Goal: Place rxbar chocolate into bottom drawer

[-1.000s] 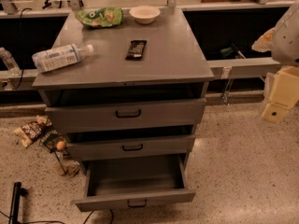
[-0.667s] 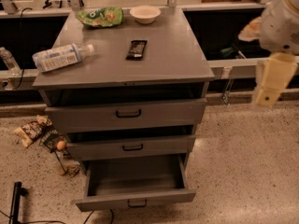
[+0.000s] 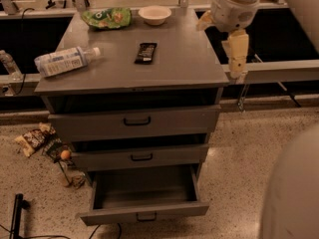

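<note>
Moved: gripper [image 3: 237, 71] has swung left from the right margin and now hangs just off the right edge of the cabinet top [image 3: 184, 68]. Everything on the cabinet lies as before.
Gripper: points down, near the near-right corner of the top and well apart from the bar. It carries nothing that I can see; it is open.
Bar: rxbar chocolate [image 3: 145, 52] lies flat mid-top, long axis near-to-far, touching nothing. All sides are free, which suits a grasp from above.
Drawer: bottom drawer [image 3: 144, 210] is pulled out toward the near side with its tray bare, likely left open to receive the bar. The middle drawer [image 3: 142, 157] and the one above sit further in.
Room: water bottle [image 3: 65, 61] lies at the left edge. Green snack bag [image 3: 107, 18] and bowl [image 3: 155, 14] sit along the far edge. The lane from the right side to the bar looks unobstructed.
Edges: as I judge it, the carry must clear the top's near edge, then drop past two drawer fronts.
Stage: reaching; grasp not yet made.
</note>
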You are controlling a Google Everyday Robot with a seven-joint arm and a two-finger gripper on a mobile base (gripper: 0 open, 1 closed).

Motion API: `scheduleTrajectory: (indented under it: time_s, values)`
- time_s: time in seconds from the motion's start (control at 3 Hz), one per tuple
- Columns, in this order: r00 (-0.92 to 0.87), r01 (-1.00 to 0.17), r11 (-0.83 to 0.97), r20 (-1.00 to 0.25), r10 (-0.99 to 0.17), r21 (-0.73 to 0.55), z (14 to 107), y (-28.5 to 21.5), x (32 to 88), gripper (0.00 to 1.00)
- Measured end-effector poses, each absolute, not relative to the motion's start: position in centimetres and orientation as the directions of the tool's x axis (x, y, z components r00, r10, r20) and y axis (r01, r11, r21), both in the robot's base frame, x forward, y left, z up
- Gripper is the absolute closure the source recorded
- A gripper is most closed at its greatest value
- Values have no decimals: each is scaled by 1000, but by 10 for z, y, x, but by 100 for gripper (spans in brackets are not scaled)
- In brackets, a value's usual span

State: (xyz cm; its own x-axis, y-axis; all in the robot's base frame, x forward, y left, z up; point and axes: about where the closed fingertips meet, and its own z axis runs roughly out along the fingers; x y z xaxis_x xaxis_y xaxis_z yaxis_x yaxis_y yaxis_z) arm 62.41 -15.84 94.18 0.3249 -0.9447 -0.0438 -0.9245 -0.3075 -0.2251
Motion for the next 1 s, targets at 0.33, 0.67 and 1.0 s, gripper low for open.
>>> scheduleTrajectory:
  time_s: [0.33, 0.67, 1.0]
  values:
    - [571, -788, -549, 1, -821, -279, 944, -118, 666, 0]
    - [589, -766, -565, 19, -808, -307, 944, -118, 674, 0]
    - [647, -702, -622, 56, -761, -346, 952, -93, 684, 0]
